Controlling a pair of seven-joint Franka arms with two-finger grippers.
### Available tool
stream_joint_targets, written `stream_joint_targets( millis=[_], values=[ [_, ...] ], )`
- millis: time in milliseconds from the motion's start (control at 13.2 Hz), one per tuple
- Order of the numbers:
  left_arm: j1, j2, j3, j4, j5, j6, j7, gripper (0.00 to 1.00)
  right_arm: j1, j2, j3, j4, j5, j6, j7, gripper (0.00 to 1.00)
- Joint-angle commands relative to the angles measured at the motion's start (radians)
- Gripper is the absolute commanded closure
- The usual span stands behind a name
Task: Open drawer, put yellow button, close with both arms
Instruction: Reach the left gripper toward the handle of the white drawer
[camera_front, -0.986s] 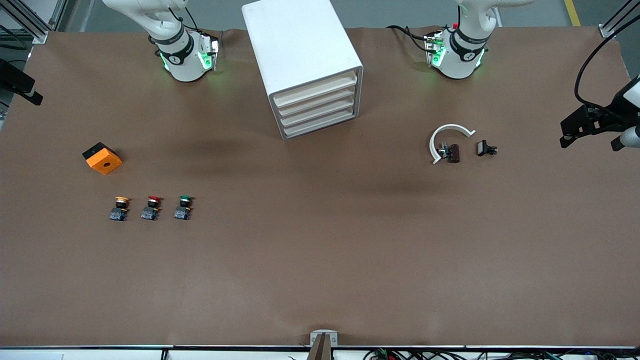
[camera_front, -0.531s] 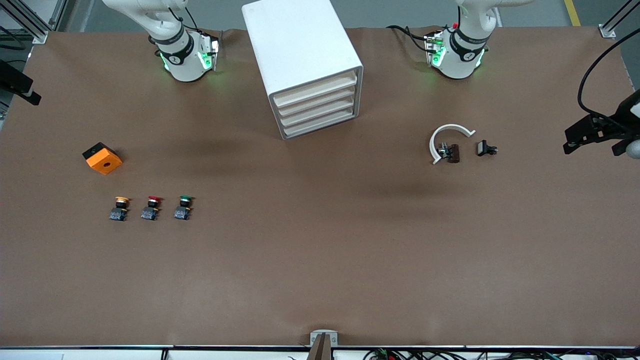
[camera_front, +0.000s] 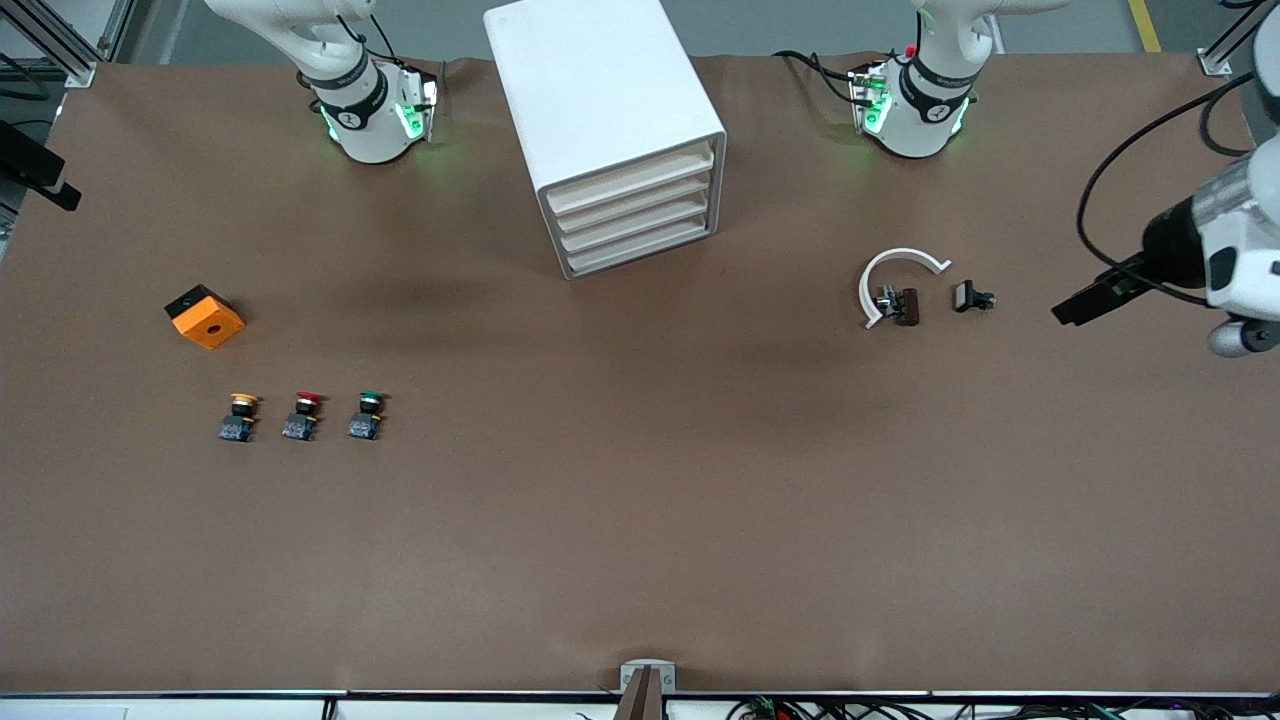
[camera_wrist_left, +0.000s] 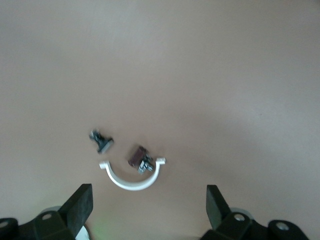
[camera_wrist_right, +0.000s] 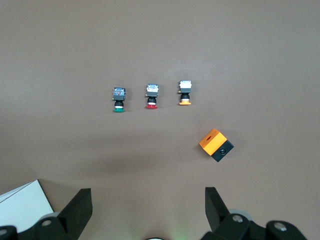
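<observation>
Two arms at table ends, yellow button (camera_front: 240, 415) near right arm's end

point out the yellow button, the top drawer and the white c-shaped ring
yellow button (camera_front: 241, 401): front view, on its yellow-orange cap.
drawer (camera_front: 632, 180): front view, on the front edge of the uppermost tray.
white c-shaped ring (camera_front: 897, 256): front view, on the top of its arc.

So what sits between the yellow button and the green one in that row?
The red button, in line between the yellow button and the green button, each apart from the next. The front view shows it; the right wrist view agrees.
</observation>
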Motion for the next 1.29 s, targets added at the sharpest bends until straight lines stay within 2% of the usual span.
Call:
stream_joint_targets(
  millis=[0, 228, 607, 910, 1062, 1214],
  values=[
    [0.006, 0.078, -0.049, 0.011, -0.013, -0.022, -0.175, 0.00, -0.018, -0.023, 0.011, -0.016, -0.008, 0.007, -0.008, 0.00],
    [-0.009, 0.142, -0.086, 0.013, -0.013, -0.022, -0.378, 0.00, -0.018, -0.018, 0.011, -0.004, -0.010, 0.002, -0.003, 0.00],
    [-0.045, 0.156, -0.086, 0.013, -0.013, -0.091, -0.697, 0.00, -0.023, 0.000, 0.011, 0.024, -0.010, -0.003, -0.006, 0.00],
    [-0.072, 0.188, -0.086, 0.014, -0.013, -0.169, -0.841, 0.00, -0.032, 0.002, 0.011, 0.024, -0.008, -0.003, -0.008, 0.00],
    [-0.103, 0.234, -0.088, 0.016, -0.016, -0.194, -0.936, 0.00, -0.038, 0.034, 0.011, 0.030, -0.014, 0.001, -0.011, 0.00],
    [-0.115, 0.286, -0.088, 0.014, -0.097, -0.196, -1.019, 0.00, -0.044, 0.098, 0.011, 0.033, -0.023, 0.023, -0.008, 0.00]
  ],
)
